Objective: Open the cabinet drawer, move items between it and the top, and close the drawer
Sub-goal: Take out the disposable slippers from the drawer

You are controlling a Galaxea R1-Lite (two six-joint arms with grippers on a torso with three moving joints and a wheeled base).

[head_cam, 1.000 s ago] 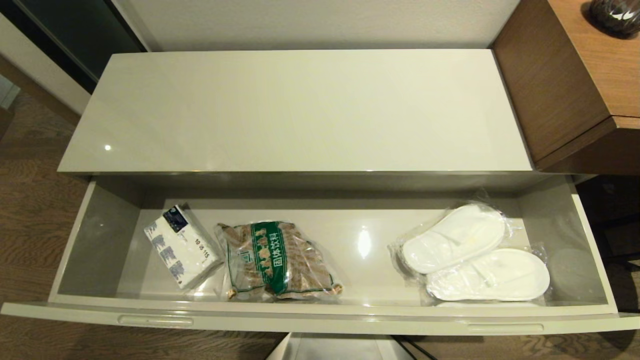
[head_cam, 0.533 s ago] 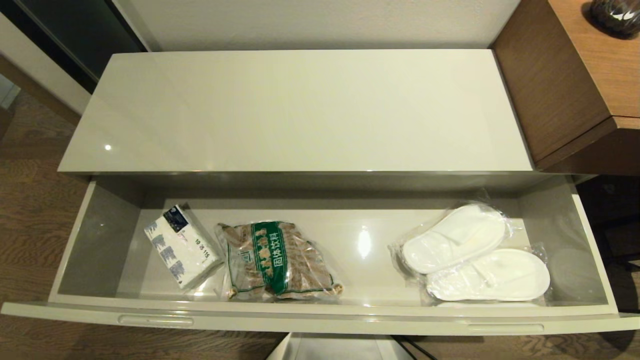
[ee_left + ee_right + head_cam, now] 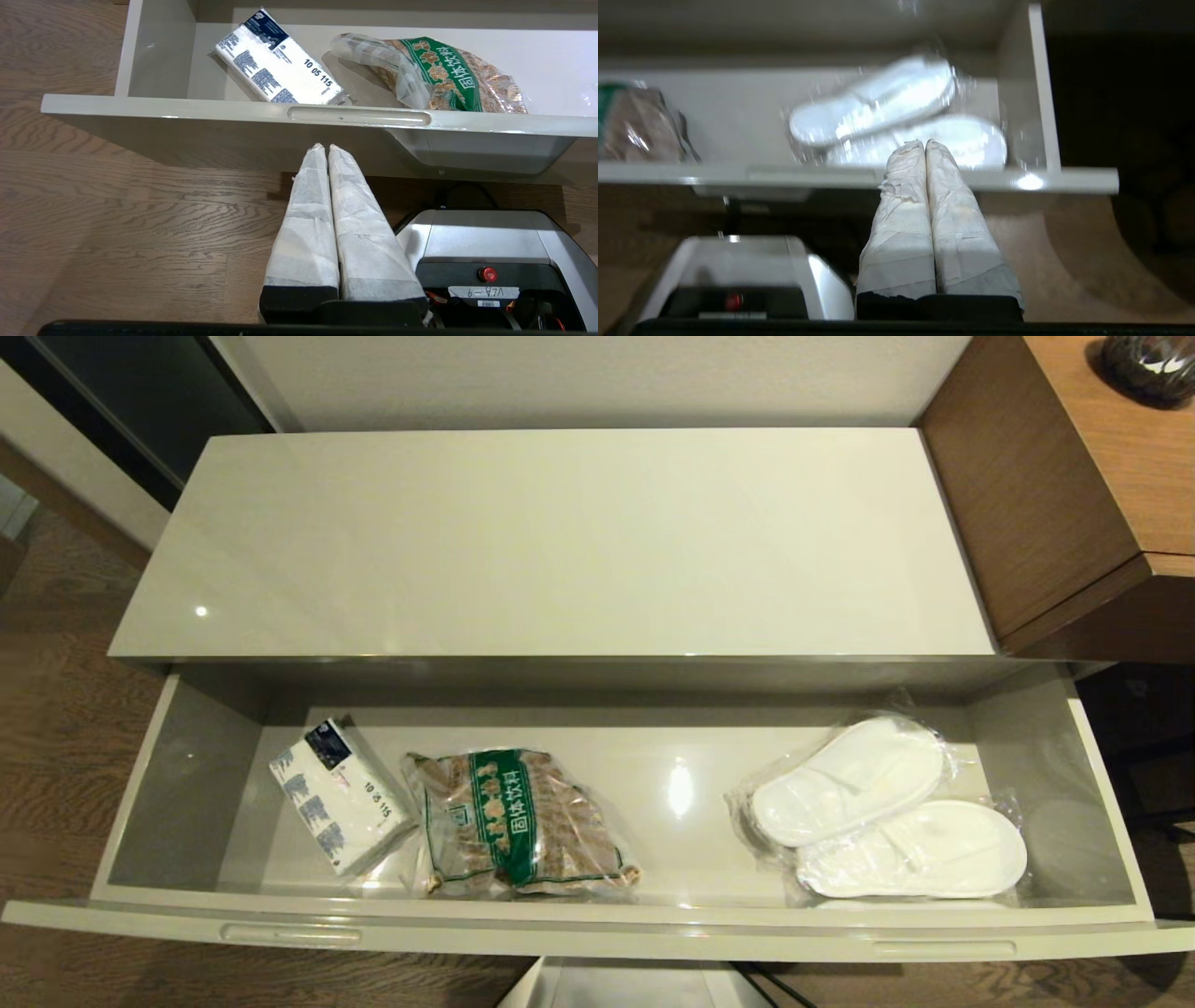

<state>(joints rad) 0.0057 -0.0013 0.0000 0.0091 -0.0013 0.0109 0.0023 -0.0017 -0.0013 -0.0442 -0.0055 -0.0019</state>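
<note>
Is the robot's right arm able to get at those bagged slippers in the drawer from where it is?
Probably yes. The right gripper, shut, sits just outside the open cabinet drawer, and the slippers lie uncovered at that end, with only the front rim between them.

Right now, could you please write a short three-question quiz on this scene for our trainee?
1. True or false: the drawer is open.
2. Which lies nearest the drawer's right end? A) tissue pack B) snack bag C) slippers
3. Fill in: the left claw and the right claw are both ____, holding nothing.

Key: 1 true; 2 C; 3 shut.
</note>
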